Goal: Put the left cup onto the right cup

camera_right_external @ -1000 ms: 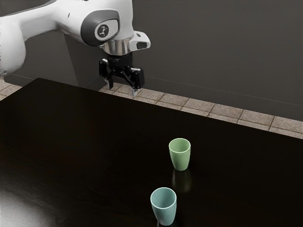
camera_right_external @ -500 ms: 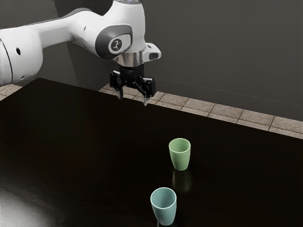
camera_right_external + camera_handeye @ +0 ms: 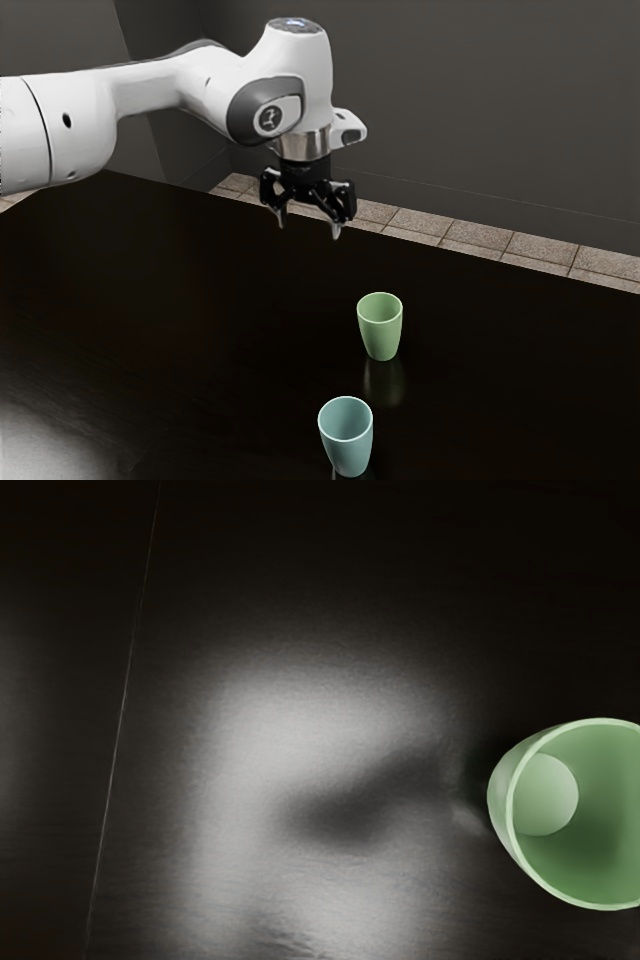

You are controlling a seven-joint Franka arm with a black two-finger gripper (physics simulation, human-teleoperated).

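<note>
The dark, near-black tabletop is finished to a high gloss, and a soft pale sheen is seen on it in the wrist view. The pale green tapered cup and the pale teal tapered cup are rendered as smooth, satin plastic, and a faint reflection of the green one is carried on the table. The arm's white shell is shown as smooth glossy plastic, with a polished metal collar above the matt black two-finger gripper. The beige floor tiles are shown rough and stone-like.

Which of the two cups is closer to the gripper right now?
The green cup, upright and farther back on the table. The teal cup stands nearer the camera, farther from the gripper.
</note>
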